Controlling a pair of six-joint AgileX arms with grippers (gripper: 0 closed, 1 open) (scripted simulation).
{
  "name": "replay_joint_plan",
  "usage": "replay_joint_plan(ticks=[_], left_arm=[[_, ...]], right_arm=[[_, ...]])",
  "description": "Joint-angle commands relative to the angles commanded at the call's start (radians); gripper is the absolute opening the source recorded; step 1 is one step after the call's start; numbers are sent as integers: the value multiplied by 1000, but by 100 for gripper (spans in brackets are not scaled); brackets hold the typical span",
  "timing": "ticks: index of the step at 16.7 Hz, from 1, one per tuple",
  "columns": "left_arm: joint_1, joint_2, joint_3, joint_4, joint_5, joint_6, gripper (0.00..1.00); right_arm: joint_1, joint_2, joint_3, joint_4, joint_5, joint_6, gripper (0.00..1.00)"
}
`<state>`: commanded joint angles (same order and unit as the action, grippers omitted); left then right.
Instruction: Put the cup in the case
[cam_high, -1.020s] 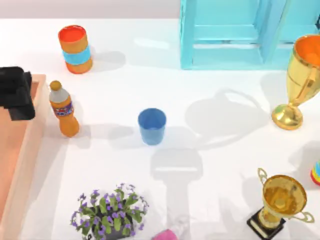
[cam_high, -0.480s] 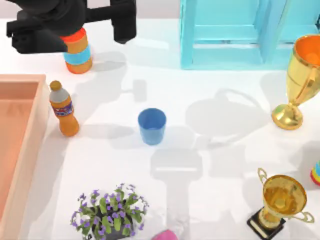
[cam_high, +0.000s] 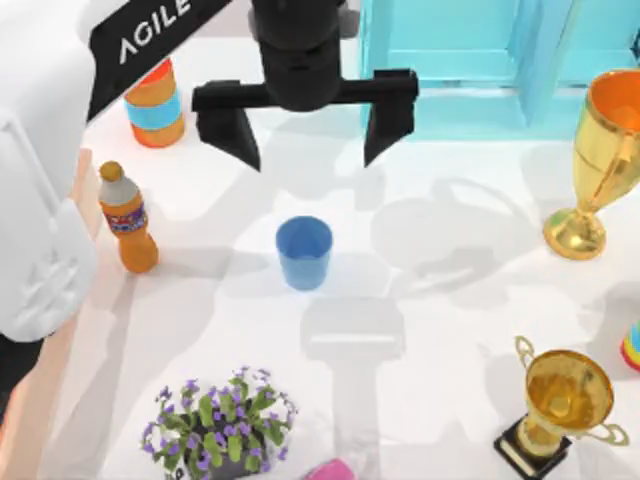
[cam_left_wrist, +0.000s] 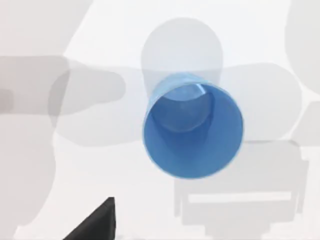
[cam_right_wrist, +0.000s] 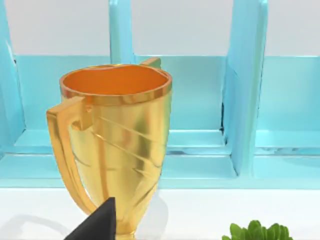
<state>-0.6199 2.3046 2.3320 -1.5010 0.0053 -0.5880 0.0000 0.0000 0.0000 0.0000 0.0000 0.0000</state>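
The cup (cam_high: 304, 252) is a small blue tumbler standing upright in the middle of the table, open mouth up. My left gripper (cam_high: 310, 135) hangs open just behind it, its two black fingers spread wider than the cup and holding nothing. In the left wrist view the cup (cam_left_wrist: 192, 131) lies straight below, with one fingertip (cam_left_wrist: 97, 224) at the frame's edge. The case (cam_high: 48, 395), a tan-pink wooden box at the table's left edge, is largely covered by my left arm. My right arm is parked near the far right; one black finger (cam_right_wrist: 97, 225) of its gripper stands well off to one side.
An orange bottle (cam_high: 127, 218) stands left of the cup, and an orange can with a blue band (cam_high: 153, 105) sits behind it. A turquoise crate (cam_high: 480, 65) fills the back right. Gold trophies (cam_high: 595, 165) (cam_high: 565, 405) stand at the right, and a flower pot (cam_high: 222, 425) at the front.
My left arm swung from over the case, past the orange can at the back left, to behind the cup. Its fingers now straddle the cup's line. The cup has not moved.
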Motion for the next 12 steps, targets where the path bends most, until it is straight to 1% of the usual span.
replay_joint_plan(ticks=[3,5,12], left_arm=[[-32,121,123,-78,0,-31,100],[-40,155,157,-100,0,-40,100],[-36,152,139,-82,0,-38,100]], right_arm=[[0,0,0,0,0,0,100],[0,0,0,0,0,0,100],[0,0,0,0,0,0,100]])
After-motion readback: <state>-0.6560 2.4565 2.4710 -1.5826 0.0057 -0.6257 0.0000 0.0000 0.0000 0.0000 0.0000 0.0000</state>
